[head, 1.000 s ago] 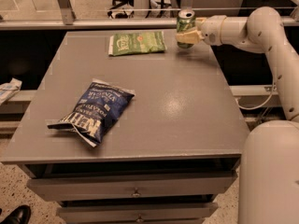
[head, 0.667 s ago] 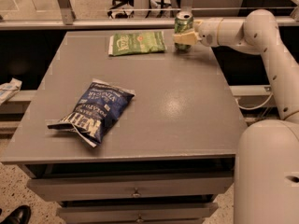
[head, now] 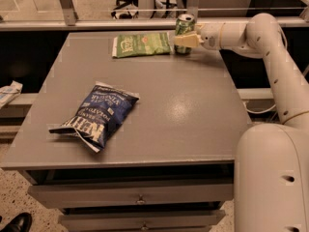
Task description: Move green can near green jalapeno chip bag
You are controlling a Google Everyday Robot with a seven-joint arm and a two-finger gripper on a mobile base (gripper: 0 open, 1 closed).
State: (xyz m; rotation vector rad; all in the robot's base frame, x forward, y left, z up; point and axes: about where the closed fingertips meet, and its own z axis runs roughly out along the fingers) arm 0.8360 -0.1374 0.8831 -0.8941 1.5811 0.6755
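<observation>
Camera view: end effector (head: 185,40) at upright green can (head: 184,24).

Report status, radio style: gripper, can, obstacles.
Gripper at far edge, fingers opening at green can. Can upright beside green jalapeno chip bag. Nothing between them.

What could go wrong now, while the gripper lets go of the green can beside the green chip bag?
1. The gripper has let go of the green can close to the right edge of the green jalapeno chip bag. Moving further left, it may push the bag, or nudge the can onto the bag's edge, where it could tip.
2. Both sit near the far edge of the table. A tipped can might roll off there.
</observation>
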